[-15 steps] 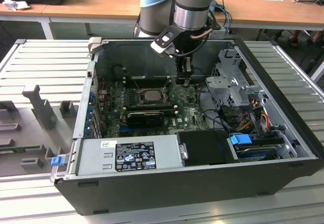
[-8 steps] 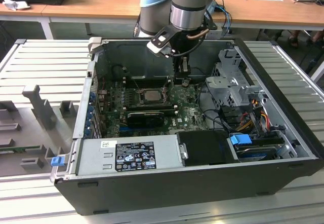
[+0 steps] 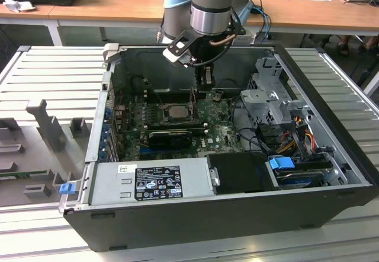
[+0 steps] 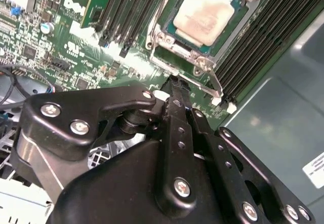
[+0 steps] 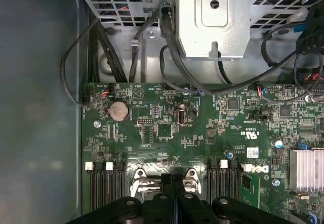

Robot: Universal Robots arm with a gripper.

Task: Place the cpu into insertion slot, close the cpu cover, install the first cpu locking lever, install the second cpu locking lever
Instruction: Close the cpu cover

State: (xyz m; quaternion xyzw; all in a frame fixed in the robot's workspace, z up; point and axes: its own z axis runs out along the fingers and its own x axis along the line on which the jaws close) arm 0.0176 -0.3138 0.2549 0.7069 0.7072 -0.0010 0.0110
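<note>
The cpu (image 4: 202, 13), a pale silvery square chip, lies flat in the insertion slot (image 4: 158, 40) on the green board; in the exterior view the cpu (image 3: 177, 111) sits mid-board. The cpu cover (image 4: 242, 22) stands open as a metal frame at the socket edge near my gripper. A silver locking lever (image 4: 212, 78) runs along the socket edge nearest my fingertips. My gripper (image 4: 174, 82) is shut with nothing seen between its black fingers, its tip just off that socket edge. In the first wrist view my gripper (image 5: 172, 178) points down between two silver socket brackets. In the exterior view my gripper (image 3: 204, 83) hangs just behind the socket.
Black memory slots (image 4: 131, 11) flank the socket on both sides. A long black card (image 3: 172, 136) lies in front of it, then the grey power supply (image 3: 148, 179). A metal drive cage (image 3: 269, 96) and black cables (image 5: 167, 41) stand on the exterior view's right.
</note>
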